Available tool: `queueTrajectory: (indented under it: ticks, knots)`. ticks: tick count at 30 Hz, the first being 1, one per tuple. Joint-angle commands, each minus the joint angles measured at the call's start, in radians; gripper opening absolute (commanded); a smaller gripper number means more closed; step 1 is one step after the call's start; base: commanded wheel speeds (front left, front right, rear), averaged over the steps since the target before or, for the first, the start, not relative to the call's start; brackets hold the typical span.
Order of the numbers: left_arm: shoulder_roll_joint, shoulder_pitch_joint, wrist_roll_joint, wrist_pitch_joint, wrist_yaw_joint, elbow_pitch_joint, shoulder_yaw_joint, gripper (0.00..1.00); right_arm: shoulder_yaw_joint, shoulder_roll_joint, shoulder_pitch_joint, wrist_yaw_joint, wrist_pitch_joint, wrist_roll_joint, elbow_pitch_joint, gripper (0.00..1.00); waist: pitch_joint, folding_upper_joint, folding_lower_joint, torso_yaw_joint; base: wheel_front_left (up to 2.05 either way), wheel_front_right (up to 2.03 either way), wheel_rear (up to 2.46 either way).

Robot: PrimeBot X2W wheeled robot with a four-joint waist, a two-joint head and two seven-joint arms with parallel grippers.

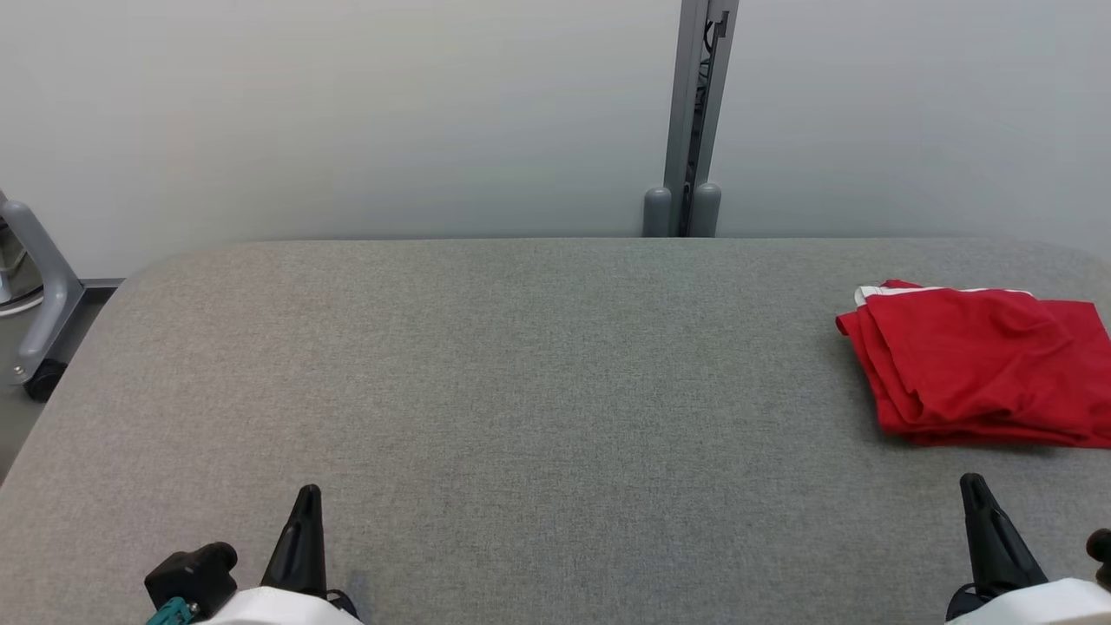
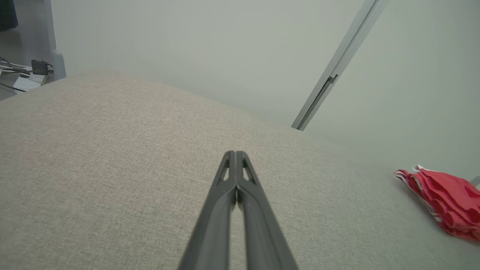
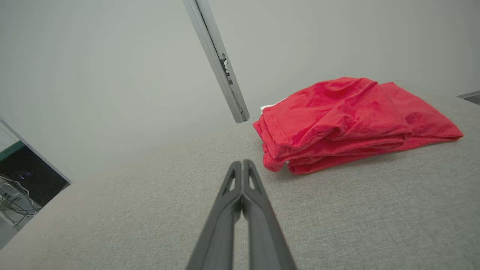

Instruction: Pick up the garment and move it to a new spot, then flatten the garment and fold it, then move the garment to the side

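Note:
The garment (image 1: 981, 365) is red with a white edge and lies folded in a stack at the right side of the grey table (image 1: 521, 373). It also appears at the right edge of the left wrist view as the garment (image 2: 446, 198), and large in the right wrist view as the garment (image 3: 348, 120). My left gripper (image 1: 305, 496) hovers above the table at the front left, shut and empty, far from the cloth; its tips (image 2: 235, 153) are pressed together. My right gripper (image 1: 972, 483) sits at the front right just short of the garment's near edge, shut with nothing in it, tips (image 3: 242, 163) together.
A grey upright post (image 1: 694, 121) stands behind the table's far edge against a pale wall. A grey frame leg on a caster (image 1: 39, 304) stands off the table's left side. Cables lie on the floor (image 2: 22, 75) past the left corner.

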Motion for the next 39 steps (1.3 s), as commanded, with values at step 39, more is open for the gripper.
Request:
queueTrajectory:
  ticks: [39]
  knots:
    - [-0.009, -0.081, -0.516, 0.146, -0.061, -0.049, 0.110, 0.00, -0.063, 0.045, -0.114, 0.001, 0.107, 0.497, 0.040, 0.00, 0.019, 0.0000, 0.0000, -0.017, 0.00, 0.00, 0.00]
